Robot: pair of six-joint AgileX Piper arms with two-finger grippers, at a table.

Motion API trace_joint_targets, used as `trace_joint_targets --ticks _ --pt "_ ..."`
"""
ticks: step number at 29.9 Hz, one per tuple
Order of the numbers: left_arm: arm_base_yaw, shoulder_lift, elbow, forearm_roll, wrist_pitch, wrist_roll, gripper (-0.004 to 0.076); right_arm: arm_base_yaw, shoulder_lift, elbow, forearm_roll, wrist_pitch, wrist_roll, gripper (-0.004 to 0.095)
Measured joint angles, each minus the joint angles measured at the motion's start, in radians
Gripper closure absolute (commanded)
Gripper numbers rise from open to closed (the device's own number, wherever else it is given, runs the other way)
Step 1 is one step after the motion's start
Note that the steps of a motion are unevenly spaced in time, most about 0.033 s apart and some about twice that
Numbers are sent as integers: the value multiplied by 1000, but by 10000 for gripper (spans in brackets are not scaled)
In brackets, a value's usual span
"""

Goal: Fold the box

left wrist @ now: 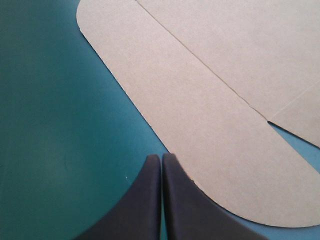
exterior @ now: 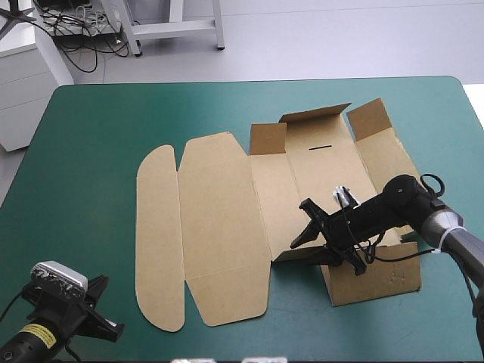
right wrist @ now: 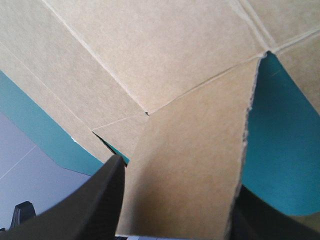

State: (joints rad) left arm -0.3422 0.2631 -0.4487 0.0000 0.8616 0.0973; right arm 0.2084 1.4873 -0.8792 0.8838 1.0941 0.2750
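I read the left gripper [exterior: 106, 325] off the box's [exterior: 219, 227] near left corner, over bare teal-green cover [exterior: 98, 128] and apart from the board. In the left wrist view its black fingers [left wrist: 145, 200] are pressed together into one point [left wrist: 161, 157]. The rounded flap [left wrist: 210, 150] of the box lies flat just ahead of and beside that point. I cannot tell whether the tips touch its edge.

The box lies at the middle of the table as a cut brown sheet. Its left part is flat: the rounded flap [exterior: 159, 242] is outermost, and the wide lid panel [exterior: 219, 234] is next to it across a crease. The base panel [exterior: 302, 181] follows to the right. At the box's far end a wall [exterior: 310, 117] stands partly raised, with a short dark slot [exterior: 321, 146] just below it. A small corner flap [exterior: 268, 138] stands at the wall's left and another [exterior: 368, 117] at its right.

The right gripper [exterior: 302, 227] is over the near edge of the base panel, its arm reaching in from the box's right side. In the right wrist view its fingers [right wrist: 100, 205] stand apart [right wrist: 177, 175]. A tilted brown flap [right wrist: 190, 170] with a rough cut edge rises between them. I cannot tell whether either finger presses on it. Beyond the flap I see creased board [right wrist: 165, 60] and patches of cover [right wrist: 270, 150].

To the right of the gripper, a side panel [exterior: 374, 283] lies at the box's near right corner.
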Motion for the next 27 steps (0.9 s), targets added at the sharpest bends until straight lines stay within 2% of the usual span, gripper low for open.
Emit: trace_joint_targets --ticks 8,18,22,27 --pt "0 0 0 7 0 0 734 0 2 0 0 3 4 746" --pt "0 0 0 7 0 0 734 0 2 0 -50 2 8 910" --pt "0 0 0 7 0 0 734 0 3 -27 -129 14 7 921" --pt "0 0 0 7 -1 0 733 0 3 -139 -298 30 -18 920"
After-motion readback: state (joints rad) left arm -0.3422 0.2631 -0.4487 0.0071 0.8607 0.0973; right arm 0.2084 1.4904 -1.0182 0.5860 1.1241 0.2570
